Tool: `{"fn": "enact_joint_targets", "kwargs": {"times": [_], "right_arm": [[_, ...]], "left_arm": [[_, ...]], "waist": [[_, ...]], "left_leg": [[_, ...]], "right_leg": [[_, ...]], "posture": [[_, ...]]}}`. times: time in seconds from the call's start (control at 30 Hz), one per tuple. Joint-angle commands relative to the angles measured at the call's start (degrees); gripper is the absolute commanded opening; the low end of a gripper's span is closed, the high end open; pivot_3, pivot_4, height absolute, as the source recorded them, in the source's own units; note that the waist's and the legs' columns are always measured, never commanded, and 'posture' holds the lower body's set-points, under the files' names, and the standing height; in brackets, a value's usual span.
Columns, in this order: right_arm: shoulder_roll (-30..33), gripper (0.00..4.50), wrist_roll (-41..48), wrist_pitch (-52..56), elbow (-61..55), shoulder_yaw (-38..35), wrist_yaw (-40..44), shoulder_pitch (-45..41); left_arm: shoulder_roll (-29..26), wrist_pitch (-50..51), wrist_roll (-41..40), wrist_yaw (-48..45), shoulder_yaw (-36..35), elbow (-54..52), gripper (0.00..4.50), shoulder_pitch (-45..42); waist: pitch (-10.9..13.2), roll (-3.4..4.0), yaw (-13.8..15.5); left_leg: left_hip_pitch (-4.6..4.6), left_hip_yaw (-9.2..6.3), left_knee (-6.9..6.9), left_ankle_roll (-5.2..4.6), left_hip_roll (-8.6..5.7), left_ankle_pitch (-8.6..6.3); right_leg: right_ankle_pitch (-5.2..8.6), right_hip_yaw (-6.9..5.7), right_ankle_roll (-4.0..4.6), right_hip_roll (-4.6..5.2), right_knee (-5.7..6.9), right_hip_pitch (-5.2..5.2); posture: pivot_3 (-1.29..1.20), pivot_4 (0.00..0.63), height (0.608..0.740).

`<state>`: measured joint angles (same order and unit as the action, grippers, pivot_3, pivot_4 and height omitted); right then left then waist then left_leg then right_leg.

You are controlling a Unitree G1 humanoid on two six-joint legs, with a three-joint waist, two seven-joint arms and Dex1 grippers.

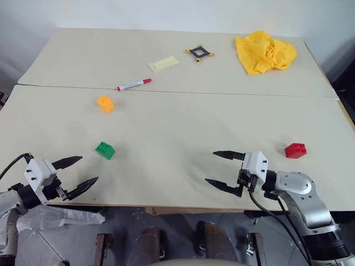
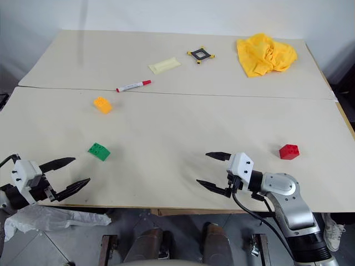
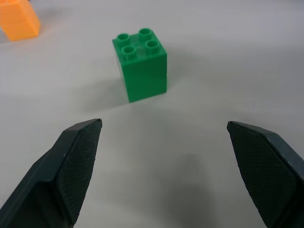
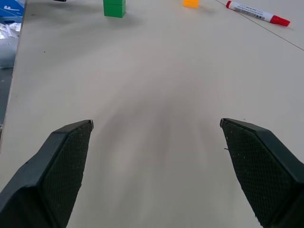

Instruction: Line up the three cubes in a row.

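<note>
Beige table [image 1: 177, 116]: red plastic studded cube [image 1: 295, 150] lower right, green cube [image 1: 105, 149] and orange-yellow cube [image 1: 105, 103] at left, well apart; nothing lined up. Left gripper [image 1: 77, 174] and right gripper [image 1: 224, 170] both spread, empty.

Bare surface [image 1: 177, 133] lies between both wide-open grippers; the green cube [image 1: 105, 149] stands near the left gripper [image 1: 76, 174], seemingly unobstructed.

Right arm [image 1: 302, 194]: rounded silver-grey metal housings joined by black ribbed collars, with black cables looping beneath the forearm to a white block-shaped wrist module behind the right gripper [image 1: 224, 170]. Left gripper [image 1: 74, 174]: a matching white wrist module marked with small dark screw points, and one black cable curving away behind it. Both grippers carry two tapered black fingers [image 3: 71, 166] with finely cross-hatched inner pads.
</note>
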<state>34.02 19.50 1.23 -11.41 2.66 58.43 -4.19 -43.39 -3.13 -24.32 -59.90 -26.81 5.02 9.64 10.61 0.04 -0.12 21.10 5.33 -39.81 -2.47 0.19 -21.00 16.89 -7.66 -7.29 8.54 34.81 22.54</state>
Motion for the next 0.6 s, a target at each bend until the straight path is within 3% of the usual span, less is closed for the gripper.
{"fn": "enact_joint_targets", "kwargs": {"times": [0.03,0.2,0.33,0.47,0.6], "right_arm": [[-0.34,4.5,0.66,-0.86,-1.38,-0.28,-0.07,-0.32],[-0.34,4.5,1.96,-0.13,-2.5,-2.3,-1.3,0.46],[0.55,4.5,5.86,3.34,-6.25,-6.6,-3.59,2.4],[1.78,4.5,7.91,6.52,-11.3,-13.86,-7.93,6.28],[3.17,4.5,10.64,10.23,-15.37,-29.02,-13.33,14.06]], "left_arm": [[-0.37,0.36,-1.03,0.24,-1.15,-1.06,4.48,0.31],[-0.51,11.94,-10.73,2.68,-2.91,-11.97,4.48,-0.29],[-1.27,21.51,-16.7,6.53,1.44,-22.65,4.48,-5.81],[-0.34,24.6,-14.56,6.67,10.49,-25.75,4.48,-13.35],[2.45,23.48,-8.03,5.81,21.92,-22.91,4.48,-21.02]], "waist": [[0.0,0.0,0.02],[0.0,-0.01,0.01],[0.0,0.0,0.34],[-0.02,0.04,0.58],[-0.04,0.1,1.08]], "left_leg": [[0.0,-0.01,0.0,0.0,0.0,0.0],[0.02,-0.05,-0.03,0.0,0.01,0.0],[0.03,-0.13,-0.12,0.0,-0.01,0.0],[0.01,-0.14,-0.16,0.0,-0.1,0.0],[0.02,-0.06,-0.14,0.0,-0.1,0.0]], "right_leg": [[0.0,0.0,0.0,0.0,0.0,0.0],[0.0,0.0,0.0,0.01,0.03,0.0],[0.0,0.09,0.0,0.05,0.07,-0.06],[0.0,0.07,0.0,0.03,0.16,-0.08],[0.0,0.06,0.0,-0.04,0.15,-0.05]], "posture": [[0.0,0.15,0.74],[0.0,0.15,0.74],[0.0,0.15,0.74],[0.0,0.15,0.74],[0.0,0.15,0.74]]}}
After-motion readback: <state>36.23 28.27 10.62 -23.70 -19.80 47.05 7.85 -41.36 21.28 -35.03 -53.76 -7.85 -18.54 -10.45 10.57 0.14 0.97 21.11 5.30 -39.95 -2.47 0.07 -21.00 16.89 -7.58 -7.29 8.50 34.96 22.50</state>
